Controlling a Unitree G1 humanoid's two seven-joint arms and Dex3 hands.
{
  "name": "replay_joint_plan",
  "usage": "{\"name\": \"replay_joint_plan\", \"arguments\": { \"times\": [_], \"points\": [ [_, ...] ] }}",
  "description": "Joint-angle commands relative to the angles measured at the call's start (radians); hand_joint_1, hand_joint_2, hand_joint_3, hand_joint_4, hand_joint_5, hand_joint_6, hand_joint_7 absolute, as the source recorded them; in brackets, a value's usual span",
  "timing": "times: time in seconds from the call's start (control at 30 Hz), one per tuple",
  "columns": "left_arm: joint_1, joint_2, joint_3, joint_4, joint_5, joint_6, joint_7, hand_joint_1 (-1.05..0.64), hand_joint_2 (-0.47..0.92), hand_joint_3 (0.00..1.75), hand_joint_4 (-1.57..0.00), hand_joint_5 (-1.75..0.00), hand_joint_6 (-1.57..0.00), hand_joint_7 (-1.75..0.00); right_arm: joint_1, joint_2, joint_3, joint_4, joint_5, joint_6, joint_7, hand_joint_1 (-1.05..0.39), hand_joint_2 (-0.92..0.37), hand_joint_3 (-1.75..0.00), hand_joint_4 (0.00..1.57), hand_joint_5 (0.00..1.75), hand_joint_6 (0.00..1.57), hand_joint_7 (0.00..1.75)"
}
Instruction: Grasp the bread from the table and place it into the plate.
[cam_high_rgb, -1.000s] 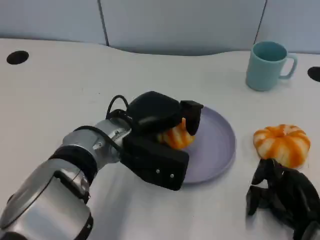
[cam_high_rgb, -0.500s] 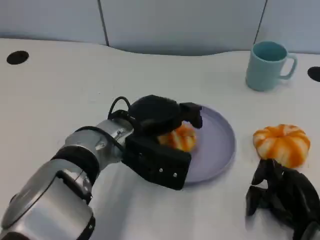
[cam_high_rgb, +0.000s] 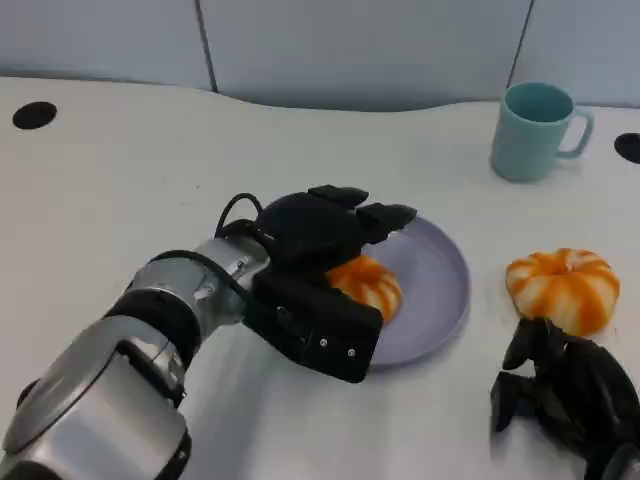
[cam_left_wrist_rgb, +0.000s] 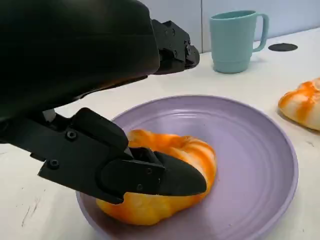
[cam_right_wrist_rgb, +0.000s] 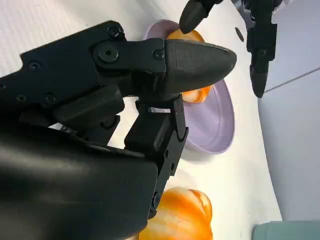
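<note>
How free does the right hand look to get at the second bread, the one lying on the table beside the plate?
Probably yes: the right hand rests on the table just in front of the second bread, with nothing between them. The plate and left hand sit off to one side.

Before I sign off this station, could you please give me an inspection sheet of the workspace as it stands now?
Surface: white table, two dark round holes near its far edge.
Job's things: one orange-striped bread lies in the purple plate; a second bread sits on the table beside the plate.
Clutter: teal mug, upright, beyond the plate.
Hands: left hand over the plate, fingers spread above the bread, thumb alongside it; right hand low beside the second bread, holding nothing.
Cables: black cable looped at the left wrist.
Surroundings: pale wall panels behind the table.
</note>
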Motion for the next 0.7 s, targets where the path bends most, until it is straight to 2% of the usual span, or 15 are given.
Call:
{"name": "replay_joint_plan", "arguments": {
  "times": [0.03,0.23,0.47,0.6,0.63,0.67,0.7],
  "points": [
    [0.000,0.043,0.037,-0.019,-0.039,-0.044,-0.001,-0.85,0.92,0.32,0.00,0.00,0.00,0.00,0.028,-0.006,0.001,0.019,-0.001,0.018,0.000,-0.44,-0.92,-0.52,1.15,1.49,1.06,1.41],
    [0.026,0.065,0.084,-0.031,-0.093,-0.086,-0.035,-0.83,0.92,0.31,0.00,0.00,-0.02,-0.01,0.027,-0.005,0.000,0.015,-0.001,0.031,-0.008,-0.45,-0.92,-0.51,1.15,1.49,1.06,1.41],
    [0.213,0.109,0.382,-0.081,-0.488,-0.304,-0.328,-0.72,0.92,0.31,-0.03,-0.02,-0.07,-0.04,0.023,-0.008,0.005,0.036,-0.010,-0.005,0.000,-0.45,-0.92,-0.52,1.17,1.48,1.06,1.40],
    [0.253,0.103,0.458,-0.106,-0.586,-0.318,-0.431,-0.70,0.92,0.30,-0.09,-0.05,-0.15,-0.08,0.020,-0.010,0.005,0.040,-0.008,-0.006,0.000,-0.45,-0.92,-0.52,1.17,1.48,1.06,1.40],
    [0.310,0.090,0.520,-0.139,-0.680,-0.315,-0.475,-0.70,0.92,0.30,-0.09,-0.06,-0.15,-0.08,0.015,-0.009,0.003,0.043,-0.006,-0.002,-0.004,-0.45,-0.92,-0.52,1.17,1.48,1.06,1.40],
    [0.363,0.079,0.571,-0.171,-0.758,-0.313,-0.509,-0.73,0.92,0.37,-0.23,-0.26,-0.26,-0.09,0.010,-0.008,0.001,0.048,-0.004,-0.001,-0.004,-0.44,-0.92,-0.52,1.17,1.47,1.07,1.40],
    [0.422,0.062,0.619,-0.211,-0.836,-0.311,-0.539,-0.73,0.92,0.40,-0.23,-0.45,-0.32,-0.07,0.005,-0.007,-0.001,0.053,-0.001,0.000,-0.004,-0.44,-0.92,-0.51,1.17,1.47,1.07,1.40]
  ]
}}
